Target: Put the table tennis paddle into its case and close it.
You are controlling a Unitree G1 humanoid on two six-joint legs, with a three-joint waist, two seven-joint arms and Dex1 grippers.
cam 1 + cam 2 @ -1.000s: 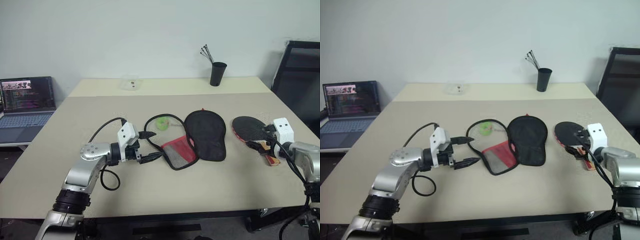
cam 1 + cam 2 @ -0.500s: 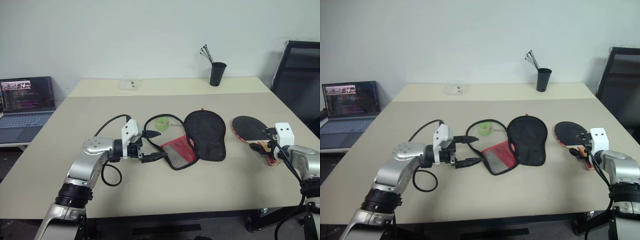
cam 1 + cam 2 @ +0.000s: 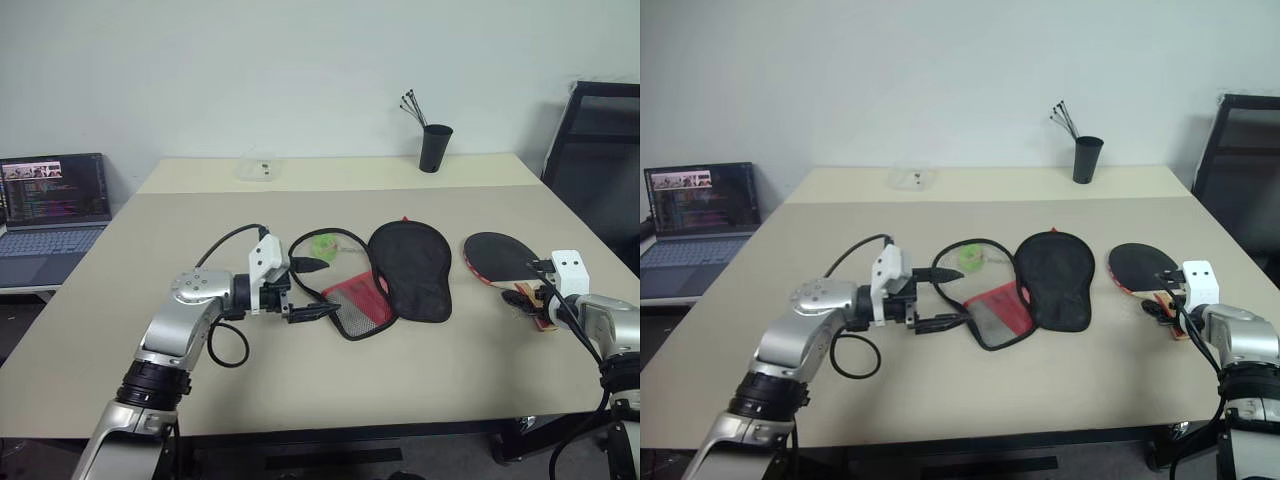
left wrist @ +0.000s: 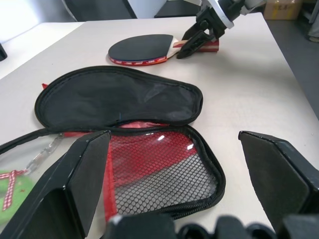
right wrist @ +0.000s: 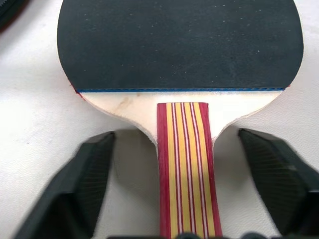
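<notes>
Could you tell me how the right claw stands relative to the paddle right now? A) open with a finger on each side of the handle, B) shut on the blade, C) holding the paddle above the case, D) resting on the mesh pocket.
A: the right claw straddles the striped handle of the paddle, fingers apart, with table showing between each finger and the handle.

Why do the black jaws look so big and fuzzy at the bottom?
They sit right against each wrist camera, out of focus: in the right wrist view the paddle stays sharp between them, and in the left wrist view the case is crisp, its clear pocket catching small white glints.
</notes>
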